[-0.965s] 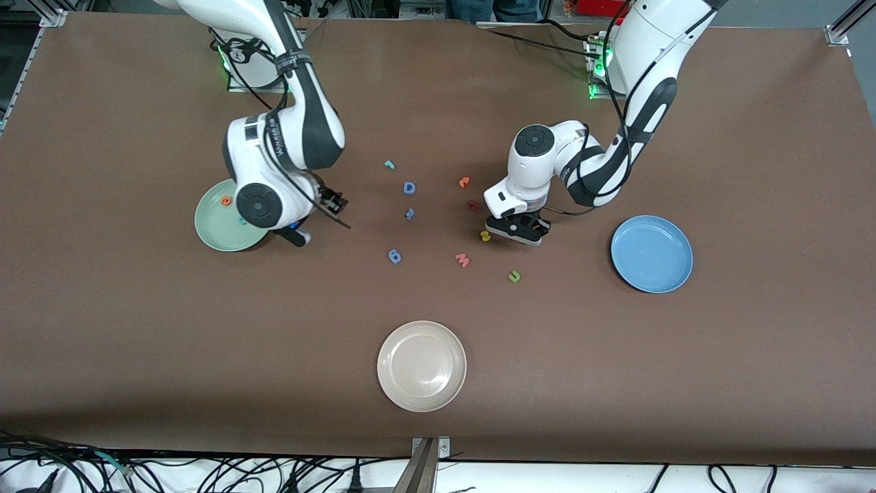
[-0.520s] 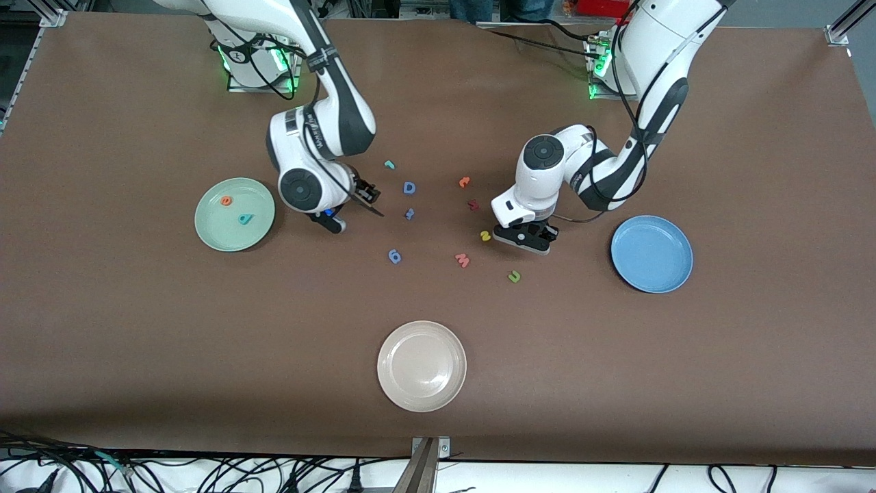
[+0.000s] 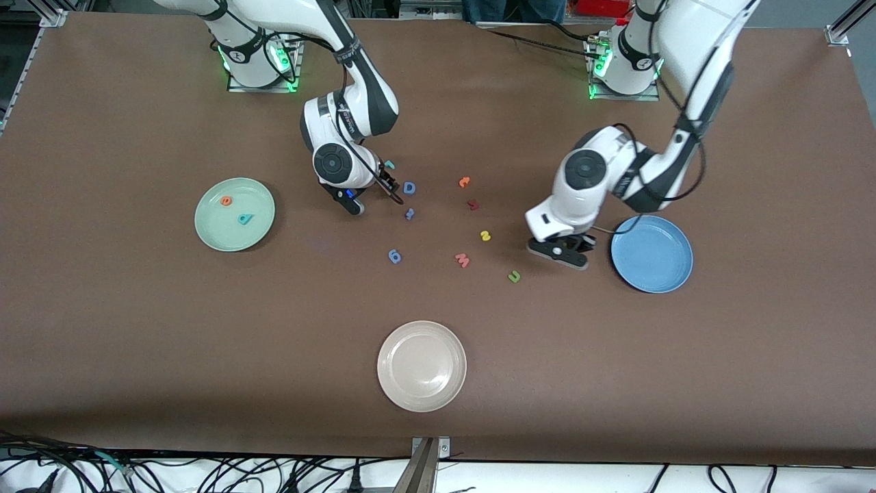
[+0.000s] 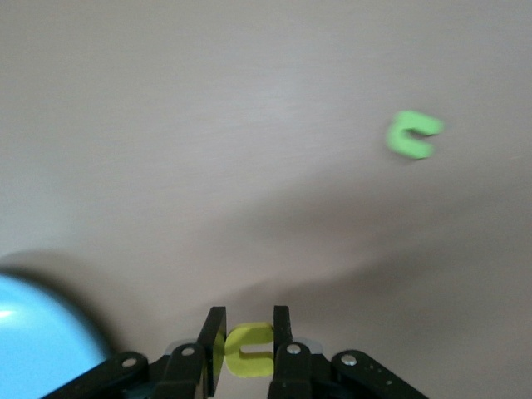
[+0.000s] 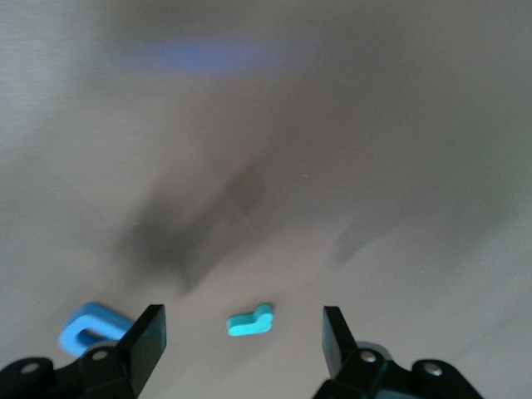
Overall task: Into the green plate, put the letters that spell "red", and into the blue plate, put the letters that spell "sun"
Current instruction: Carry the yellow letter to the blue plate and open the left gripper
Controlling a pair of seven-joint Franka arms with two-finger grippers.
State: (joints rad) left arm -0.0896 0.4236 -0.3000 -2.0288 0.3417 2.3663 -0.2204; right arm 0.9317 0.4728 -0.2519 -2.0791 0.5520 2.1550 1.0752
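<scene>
Yellow "s" [image 4: 249, 349] pinched in left claw [image 4: 248, 345] beside blue plate [image 3: 651, 254] rim, right claw [image 5: 243, 337] wide over a teal letter

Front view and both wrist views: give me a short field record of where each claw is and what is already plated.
left claw: shut on yellow letter, over the table beside blue plate
right claw: open, over a teal letter, by blue D
green plate: holds orange e and teal r
blue plate: no letters
green n: on the table

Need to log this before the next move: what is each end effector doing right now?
Left end effector: shut on a yellow letter, beside the blue plate.
Right end effector: open, over a teal letter.
</scene>
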